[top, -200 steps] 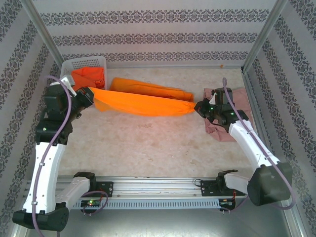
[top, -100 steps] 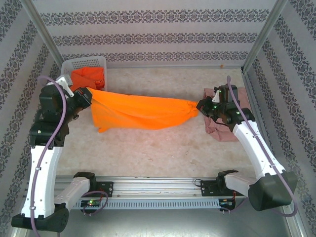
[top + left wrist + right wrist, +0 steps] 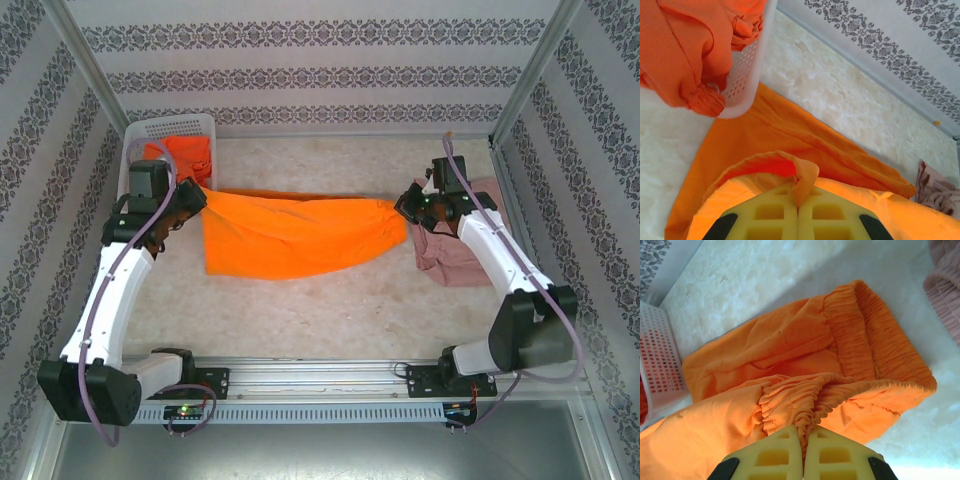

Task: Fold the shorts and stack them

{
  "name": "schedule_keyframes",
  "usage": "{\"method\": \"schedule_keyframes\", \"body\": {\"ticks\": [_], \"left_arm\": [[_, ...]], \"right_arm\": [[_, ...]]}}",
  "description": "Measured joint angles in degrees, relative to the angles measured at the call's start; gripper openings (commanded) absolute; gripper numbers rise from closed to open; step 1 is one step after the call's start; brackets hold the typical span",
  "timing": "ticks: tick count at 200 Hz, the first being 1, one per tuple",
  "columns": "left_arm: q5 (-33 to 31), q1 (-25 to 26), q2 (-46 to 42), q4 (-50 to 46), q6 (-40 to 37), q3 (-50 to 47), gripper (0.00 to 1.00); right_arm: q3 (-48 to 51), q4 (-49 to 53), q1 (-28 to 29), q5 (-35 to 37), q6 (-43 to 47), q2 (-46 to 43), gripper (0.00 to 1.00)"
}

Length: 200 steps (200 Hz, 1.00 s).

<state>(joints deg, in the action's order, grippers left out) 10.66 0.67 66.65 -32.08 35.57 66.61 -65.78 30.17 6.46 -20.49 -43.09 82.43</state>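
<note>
Left gripper point(image 3: 196, 194): pinching leg hem of bright orange cloth shorts point(image 3: 290, 235).
Right gripper point(image 3: 404, 208): pinching waistband.
Shorts: stretched over counter point(image 3: 300, 320), probably sagging onto it.
Risk: thin left pinch slips, fold skews.

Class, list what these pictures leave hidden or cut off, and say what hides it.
1. Pink shorts: top view, partly under the right arm; left wrist view, cut by the edge.
2. Basket shorts: left wrist view, cut by the top edge, partly behind the basket wall; count unclear.
3. Lower layer of the held orange shorts: top view, mostly covered by the upper layer.
</note>
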Motion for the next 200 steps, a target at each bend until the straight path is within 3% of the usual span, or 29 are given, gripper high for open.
{"method": "schedule_keyframes", "body": {"ticks": [70,100,108,124,153,182,200], "left_arm": [[-3.2,0.0,15.0,6.5,0.0,3.1,0.00],[-3.6,0.0,23.3,10.4,0.0,7.1,0.10],[-3.4,0.0,26.1,11.2,0.2,8.8,0.16],[-2.7,0.0,31.6,12.1,0.5,13.0,0.34],[-0.2,0.0,38.8,12.4,1.0,22.7,0.80],[2.1,0.0,36.1,13.7,1.3,26.5,1.00],[4.1,0.0,29.3,17.5,2.5,21.9,1.00]], "right_arm": [[-7.0,-3.5,-2.0,-0.7,-0.2,12.7,0.03],[-12.2,-4.6,-2.8,-1.5,-1.4,20.5,0.22],[-14.1,-4.9,-3.0,-1.7,-2.2,22.8,0.32],[-17.5,-5.7,-3.7,-2.5,-4.1,26.3,0.42],[-21.8,-7.1,-4.9,-3.2,-7.5,27.6,0.65],[-22.5,-9.7,-4.8,-2.7,-9.2,23.6,0.73],[-20.7,-11.2,-3.9,-2.7,-9.2,19.1,0.76]]}}
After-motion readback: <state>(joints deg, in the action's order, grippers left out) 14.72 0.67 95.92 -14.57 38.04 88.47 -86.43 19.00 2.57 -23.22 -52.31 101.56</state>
